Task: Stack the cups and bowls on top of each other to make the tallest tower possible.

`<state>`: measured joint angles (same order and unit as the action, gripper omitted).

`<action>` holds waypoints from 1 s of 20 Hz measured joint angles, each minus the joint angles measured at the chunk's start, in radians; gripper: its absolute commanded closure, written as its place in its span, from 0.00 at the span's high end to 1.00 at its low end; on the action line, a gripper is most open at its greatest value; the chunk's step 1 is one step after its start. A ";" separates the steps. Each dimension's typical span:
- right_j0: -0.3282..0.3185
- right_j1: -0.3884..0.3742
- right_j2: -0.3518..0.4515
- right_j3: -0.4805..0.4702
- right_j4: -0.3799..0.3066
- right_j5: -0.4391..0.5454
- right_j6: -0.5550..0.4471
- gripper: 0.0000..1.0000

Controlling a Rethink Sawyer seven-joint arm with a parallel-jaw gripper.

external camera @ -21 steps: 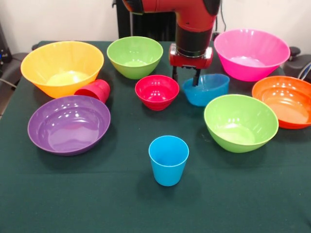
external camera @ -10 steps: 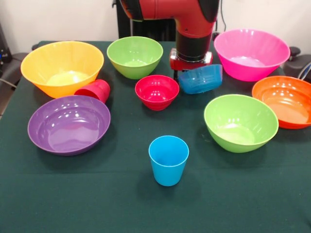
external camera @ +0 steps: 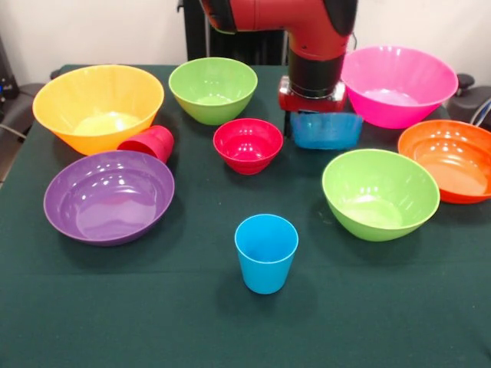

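Here the small blue bowl [external camera: 326, 130] hangs clear of the counter [external camera: 153, 307], turned on its side, gripped by the pincer [external camera: 314, 115] of the red and black arm [external camera: 314, 46], one of whose fingers is hidden behind the bowl. It sits between the small red bowl [external camera: 248, 144] and the pink bowl [external camera: 397, 84], above the gap in front of them. The sky-blue cup [external camera: 266, 252] stands upright and alone near the front middle of the green cloth, empty, well apart from the rest. The red cup [external camera: 149, 142] lies tipped on its side, wedged between the yellow-orange bowl [external camera: 98, 106] and the purple bowl [external camera: 109, 195], touching both. One lime green bowl [external camera: 213, 89] stands at the back beside the yellow-orange one; the other lime green bowl [external camera: 380, 193] stands in front of the lifted blue bowl, just beside the orange bowl [external camera: 448, 159] at the edge. All the bowls on the cloth sit upright, and none holds anything.
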<state>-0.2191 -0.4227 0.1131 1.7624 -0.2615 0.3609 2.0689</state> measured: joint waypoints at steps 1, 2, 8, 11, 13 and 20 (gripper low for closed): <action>0.004 0.000 0.000 0.000 0.009 0.000 0.000 1.00; 0.009 0.000 0.000 0.000 0.021 0.000 0.000 1.00; 0.031 0.001 0.000 -0.002 0.074 0.000 0.000 1.00; 0.046 0.011 -0.001 -0.013 0.095 0.000 0.000 1.00; 0.053 0.017 -0.003 -0.019 0.104 0.000 0.000 1.00; 0.081 0.027 -0.021 -0.042 0.115 0.001 0.000 1.00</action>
<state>-0.1383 -0.3961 0.0917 1.7205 -0.1465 0.3615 2.0689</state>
